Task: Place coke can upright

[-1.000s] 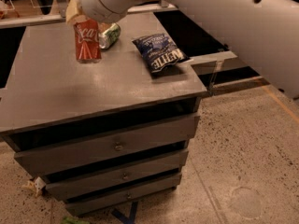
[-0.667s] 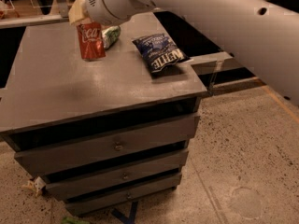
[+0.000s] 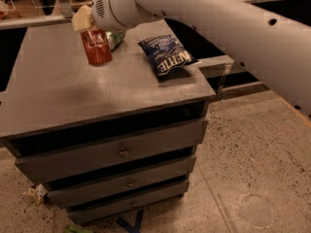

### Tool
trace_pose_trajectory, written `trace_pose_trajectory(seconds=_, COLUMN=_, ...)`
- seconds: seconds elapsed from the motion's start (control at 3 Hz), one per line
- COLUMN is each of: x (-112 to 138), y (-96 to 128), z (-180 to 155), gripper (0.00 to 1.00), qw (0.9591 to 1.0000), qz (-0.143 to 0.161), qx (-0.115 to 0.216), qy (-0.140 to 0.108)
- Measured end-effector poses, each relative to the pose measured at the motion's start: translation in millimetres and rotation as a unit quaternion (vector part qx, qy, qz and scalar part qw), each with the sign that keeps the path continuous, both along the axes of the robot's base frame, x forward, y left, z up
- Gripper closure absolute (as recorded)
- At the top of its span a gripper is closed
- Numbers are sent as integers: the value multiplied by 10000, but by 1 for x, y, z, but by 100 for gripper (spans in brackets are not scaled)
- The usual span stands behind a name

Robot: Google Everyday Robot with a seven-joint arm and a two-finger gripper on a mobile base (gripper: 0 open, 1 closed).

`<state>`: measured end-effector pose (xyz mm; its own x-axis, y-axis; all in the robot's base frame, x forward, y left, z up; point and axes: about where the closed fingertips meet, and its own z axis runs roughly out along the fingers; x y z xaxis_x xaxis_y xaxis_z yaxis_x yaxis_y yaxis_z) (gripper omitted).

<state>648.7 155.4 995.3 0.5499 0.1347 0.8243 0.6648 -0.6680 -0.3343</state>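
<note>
While the tool (image 3: 86, 23) clasps the coke can (image 3: 97, 50) top, a green can (image 3: 115, 37) and chip bag (image 3: 167, 55) sit close.

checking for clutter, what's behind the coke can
A green can shows just behind the coke can, mostly covered by the arm. The gripper sits at the coke can's top, hiding that end and whatever lies behind it.

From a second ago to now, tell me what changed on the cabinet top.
The gripper, over the upright coke can, shifted slightly rightward in view, and the can moved with it. The green can, the blue chip bag and the drawer cabinet stayed put.
</note>
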Motion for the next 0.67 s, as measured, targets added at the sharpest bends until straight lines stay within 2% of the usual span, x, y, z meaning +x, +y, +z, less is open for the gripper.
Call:
trace_pose_trajectory(seconds=0.33, x=-3, y=3, z=-3, gripper=100, qw=9998, qz=60, qx=152, qy=-69)
trace_pose_trajectory(seconds=0.67, x=-7, y=8, z=-14, gripper=100, qw=9983, qz=268, qx=389, qy=-333)
